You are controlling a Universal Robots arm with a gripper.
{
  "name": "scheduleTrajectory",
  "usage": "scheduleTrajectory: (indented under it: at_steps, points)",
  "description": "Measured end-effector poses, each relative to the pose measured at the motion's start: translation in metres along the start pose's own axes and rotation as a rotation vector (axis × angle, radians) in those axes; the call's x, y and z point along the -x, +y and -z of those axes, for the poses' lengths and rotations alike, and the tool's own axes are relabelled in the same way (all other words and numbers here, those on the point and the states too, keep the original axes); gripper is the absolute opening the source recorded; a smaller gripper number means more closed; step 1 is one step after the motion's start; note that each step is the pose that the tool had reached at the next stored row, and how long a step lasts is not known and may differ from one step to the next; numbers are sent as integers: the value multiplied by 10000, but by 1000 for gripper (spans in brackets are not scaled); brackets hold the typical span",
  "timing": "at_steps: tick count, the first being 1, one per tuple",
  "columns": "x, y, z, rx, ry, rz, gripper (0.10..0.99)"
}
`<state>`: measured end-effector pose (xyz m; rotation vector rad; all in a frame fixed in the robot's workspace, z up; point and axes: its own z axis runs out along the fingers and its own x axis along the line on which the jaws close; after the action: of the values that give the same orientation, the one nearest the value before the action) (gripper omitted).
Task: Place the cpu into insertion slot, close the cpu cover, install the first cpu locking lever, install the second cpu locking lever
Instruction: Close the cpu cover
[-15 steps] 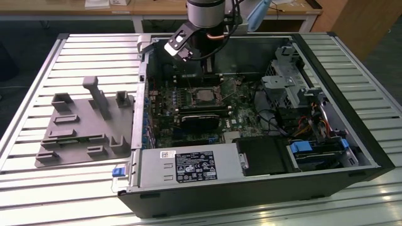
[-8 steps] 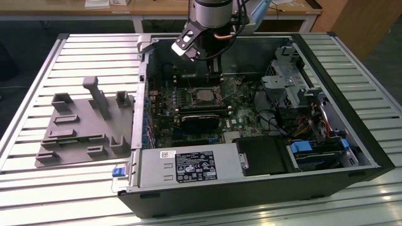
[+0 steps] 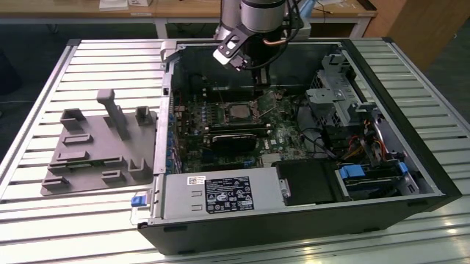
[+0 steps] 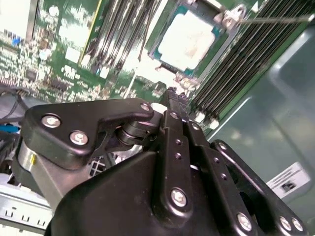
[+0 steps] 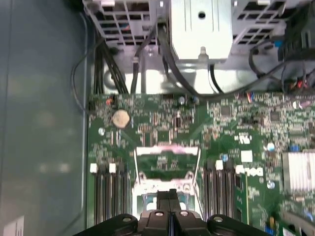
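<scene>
You're hovering the gripper inside the open computer case, low over the motherboard. In both wrist views its fingers are pressing tight together with nothing between them. The cpu is lying flat in the insertion slot, pale metal top facing up and its edges squared with the socket's rim. Being square, it's showing no long axis. The cpu cover is standing raised off the slot, and in the first wrist view its window is framing green board. A thin locking lever is jutting out free beside the socket. In the exterior view, the cpu is sitting near your fingertips, toward the exterior view's left.
</scene>
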<state>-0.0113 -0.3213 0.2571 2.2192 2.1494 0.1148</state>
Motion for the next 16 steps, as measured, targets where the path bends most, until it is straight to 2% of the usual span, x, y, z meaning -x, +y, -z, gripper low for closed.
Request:
scheduleTrajectory:
  at_steps: [16]
  points:
    - [-16,517,-46,-37,-1,0,102]
